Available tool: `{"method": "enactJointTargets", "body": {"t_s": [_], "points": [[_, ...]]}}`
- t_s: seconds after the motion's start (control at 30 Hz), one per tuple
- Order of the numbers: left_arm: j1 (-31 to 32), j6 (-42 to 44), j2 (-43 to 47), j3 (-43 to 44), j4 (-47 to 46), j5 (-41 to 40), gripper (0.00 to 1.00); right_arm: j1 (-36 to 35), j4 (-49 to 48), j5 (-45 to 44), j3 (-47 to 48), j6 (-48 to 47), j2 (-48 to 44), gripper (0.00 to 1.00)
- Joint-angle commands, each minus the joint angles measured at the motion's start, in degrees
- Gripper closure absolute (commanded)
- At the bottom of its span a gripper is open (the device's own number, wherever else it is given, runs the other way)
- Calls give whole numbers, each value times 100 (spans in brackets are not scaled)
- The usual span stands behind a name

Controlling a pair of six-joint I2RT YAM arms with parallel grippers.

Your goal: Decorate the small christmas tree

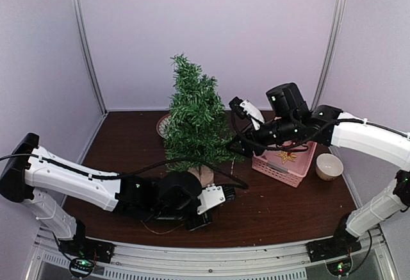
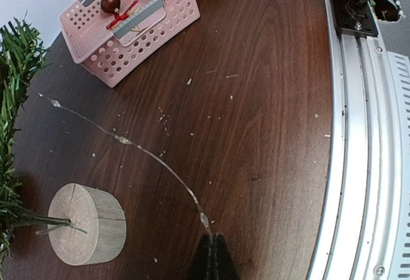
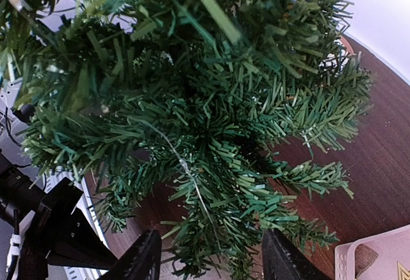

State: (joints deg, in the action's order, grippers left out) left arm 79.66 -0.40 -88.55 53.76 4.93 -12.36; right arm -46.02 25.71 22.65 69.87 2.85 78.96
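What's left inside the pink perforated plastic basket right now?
The left wrist view shows a dark red ball ornament and a red bow-like piece in the pink perforated plastic basket. Overhead, a gold star shows; the right arm covers the basket's far part.

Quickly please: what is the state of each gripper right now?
Left gripper: closed, pinching a thin wire strand.
Right gripper: open, with branches of the small christmas tree between its fingers; no grip visible.

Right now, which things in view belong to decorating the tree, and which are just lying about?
Job: small christmas tree; thin beaded wire, pinched in the left gripper; pink basket holding a brown ball ornament.
Lying about: beige bowl; plate behind the tree.
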Motion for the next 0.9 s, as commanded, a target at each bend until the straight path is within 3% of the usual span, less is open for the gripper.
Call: {"method": "enactJointTargets", "body": {"t_s": [0.0, 0.23, 0.5, 0.67, 0.87], "points": [[-10, 171, 156, 78, -21, 76, 100, -77, 112, -117, 306, -204, 160, 43], [-5, 185, 243, 104, 58, 78, 100, -152, 94, -313, 480, -206, 402, 47], [124, 272, 573, 145, 307, -9, 100, -171, 181, -450, 614, -206, 488, 85], [581, 788, 919, 210, 729, 52, 100, -170, 201, -580, 638, -207, 438, 100], [1422, 1173, 800, 965, 2124, 283, 100, -170, 193, -746, 642, -170, 419, 100]]}}
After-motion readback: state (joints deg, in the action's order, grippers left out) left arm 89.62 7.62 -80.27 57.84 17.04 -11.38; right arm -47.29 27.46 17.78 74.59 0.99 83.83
